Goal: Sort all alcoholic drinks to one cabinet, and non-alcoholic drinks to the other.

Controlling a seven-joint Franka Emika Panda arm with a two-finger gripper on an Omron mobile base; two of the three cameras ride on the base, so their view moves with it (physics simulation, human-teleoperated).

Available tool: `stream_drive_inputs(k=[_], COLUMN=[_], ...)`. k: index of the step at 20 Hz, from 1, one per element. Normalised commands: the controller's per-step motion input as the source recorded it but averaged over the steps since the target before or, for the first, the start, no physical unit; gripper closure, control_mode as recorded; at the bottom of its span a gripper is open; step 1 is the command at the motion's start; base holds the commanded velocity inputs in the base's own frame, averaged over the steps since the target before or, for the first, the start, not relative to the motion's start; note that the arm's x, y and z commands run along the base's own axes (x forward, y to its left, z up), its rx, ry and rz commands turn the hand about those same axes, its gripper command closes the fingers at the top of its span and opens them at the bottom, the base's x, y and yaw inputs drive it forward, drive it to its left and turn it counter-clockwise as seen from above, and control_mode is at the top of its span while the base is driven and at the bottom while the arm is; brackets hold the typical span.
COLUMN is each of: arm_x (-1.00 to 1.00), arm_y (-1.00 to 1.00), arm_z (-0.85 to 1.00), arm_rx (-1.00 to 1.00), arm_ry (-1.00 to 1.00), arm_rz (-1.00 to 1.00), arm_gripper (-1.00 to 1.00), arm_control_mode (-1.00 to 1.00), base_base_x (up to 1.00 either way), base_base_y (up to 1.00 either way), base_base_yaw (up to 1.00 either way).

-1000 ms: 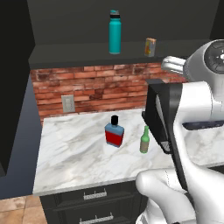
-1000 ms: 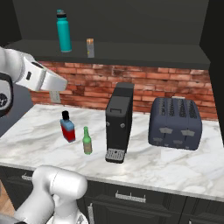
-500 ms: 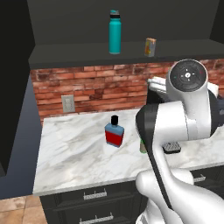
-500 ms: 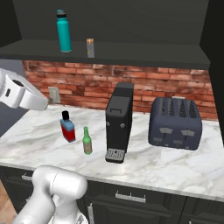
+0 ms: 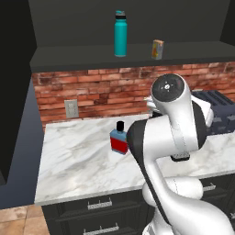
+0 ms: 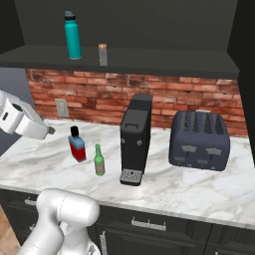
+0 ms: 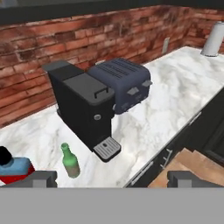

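The marble counter (image 6: 209,191) runs across the lower half of the right base view, with a red brick wall (image 6: 164,97) behind it and a dark shelf (image 6: 149,62) across the upper part of the frame. My white arm (image 5: 170,133) fills the middle and lower right of the left base view and hides part of the counter there. On the counter, right of centre in the right base view, sits a dark blue toaster (image 6: 199,140), and just left of it, at the centre, stands a black coffee machine (image 6: 135,139). The tall teal bottle (image 6: 72,35) stands upright on the shelf at the upper left, with the small orange carton (image 6: 102,54) near it on its right, also on the shelf. The blue flask (image 6: 76,144) with its red label and black cap stands on the counter at the left of centre, and the small green bottle (image 6: 99,160) stands close beside it, between the flask and the coffee machine, touching neither. In the hand view the green bottle sits at the lower left, the flask at the far left edge, the coffee machine and toaster in the middle. My gripper (image 7: 112,179) is at the bottom of that view, jaws spread wide apart with nothing between them, well clear of both bottles. A pale roll (image 7: 214,39) stands at the upper right there.
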Motion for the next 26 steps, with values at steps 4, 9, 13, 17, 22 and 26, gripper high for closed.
stream_drive_inputs(k=[4,9,13,17,22,26], arm_x=[0.00,0.00,0.00,0.00,0.01,0.11], arm_y=[0.02,0.02,0.16,0.33,0.29,0.05], arm_z=[-0.51,-0.37,-0.34,-0.23,-0.18,-0.27], arm_rx=[0.00,0.00,0.00,0.00,0.00,0.00], arm_ry=[-0.02,-0.07,-0.05,-0.01,0.00,-0.01], arm_rz=[-0.01,0.00,0.00,-0.11,-0.16,-0.12], arm_gripper=[-1.00,-1.00,-1.00,-1.00,-1.00,-1.00], arm_control_mode=[-1.00,-1.00,-1.00,-1.00,-1.00,-1.00], base_base_x=[0.00,0.00,0.00,0.00,0.00,0.00], base_base_y=[0.00,0.00,0.00,0.00,0.00,0.00], base_base_yaw=[0.00,0.00,0.00,0.00,0.00,0.00])
